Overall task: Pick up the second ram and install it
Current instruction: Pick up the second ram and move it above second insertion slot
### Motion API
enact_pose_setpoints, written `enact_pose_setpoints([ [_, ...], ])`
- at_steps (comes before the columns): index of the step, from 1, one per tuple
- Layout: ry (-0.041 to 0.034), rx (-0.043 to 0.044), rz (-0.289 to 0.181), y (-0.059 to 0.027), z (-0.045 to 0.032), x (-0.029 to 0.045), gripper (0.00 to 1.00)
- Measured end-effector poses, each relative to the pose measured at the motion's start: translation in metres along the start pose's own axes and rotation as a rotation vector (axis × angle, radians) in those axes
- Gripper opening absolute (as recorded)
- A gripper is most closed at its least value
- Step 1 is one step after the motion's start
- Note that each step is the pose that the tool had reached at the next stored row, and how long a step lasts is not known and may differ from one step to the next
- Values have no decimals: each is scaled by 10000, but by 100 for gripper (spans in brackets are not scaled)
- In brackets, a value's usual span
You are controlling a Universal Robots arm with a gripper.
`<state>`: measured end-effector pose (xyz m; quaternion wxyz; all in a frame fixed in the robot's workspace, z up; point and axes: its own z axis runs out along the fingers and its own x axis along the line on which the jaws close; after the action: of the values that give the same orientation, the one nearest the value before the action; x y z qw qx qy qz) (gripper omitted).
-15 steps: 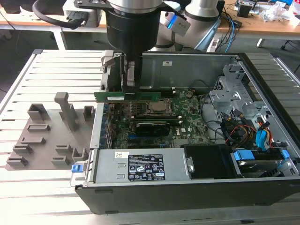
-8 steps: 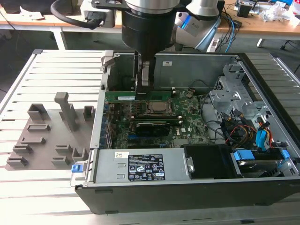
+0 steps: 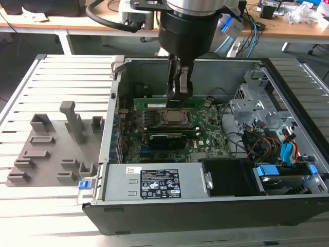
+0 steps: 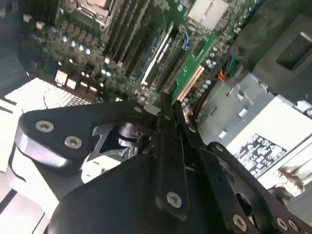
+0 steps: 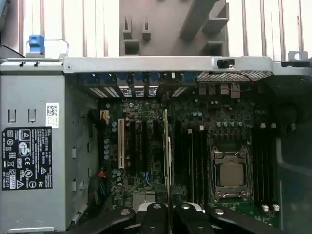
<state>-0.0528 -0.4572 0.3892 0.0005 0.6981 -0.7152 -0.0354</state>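
Operator: State of the fingers [image 5: 155, 218]?

Technician: The gripper [image 5: 168, 217] is closed on the ram stick [image 5: 166, 156], which hangs edge-on over the slots [image 5: 191, 161] beside the processor [image 5: 231, 174].

Operator: Handling?

Technician: Probably light, stiff and brittle. Best held by its flat faces, clear of the contacts. The case walls [image 3: 226, 69] crowd the sides, so open room is overhead.

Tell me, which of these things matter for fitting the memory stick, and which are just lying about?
Part of the job:
- second ram, seen edge-on, gripped by the end effector
- motherboard below it
- computer case around that

Just lying about:
- grey holder tray beside the case
- power supply
- cable bundle
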Motion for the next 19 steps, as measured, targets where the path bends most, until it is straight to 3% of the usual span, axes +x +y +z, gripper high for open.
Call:
enact_pose_setpoints([
  [1, -3, -6, 1, -65, 28, -184, 14],
  [2, -3, -21, 1, -107, 60, -280, 14],
  [6, 0, -149, 8, -343, 203, -410, 14],
  [8, 3, -186, 9, -413, 271, -430, 14],
  [13, 1, -205, 11, -460, 431, -434, 14],
  [19, 2, -207, 11, -461, 445, -435, 14],
])
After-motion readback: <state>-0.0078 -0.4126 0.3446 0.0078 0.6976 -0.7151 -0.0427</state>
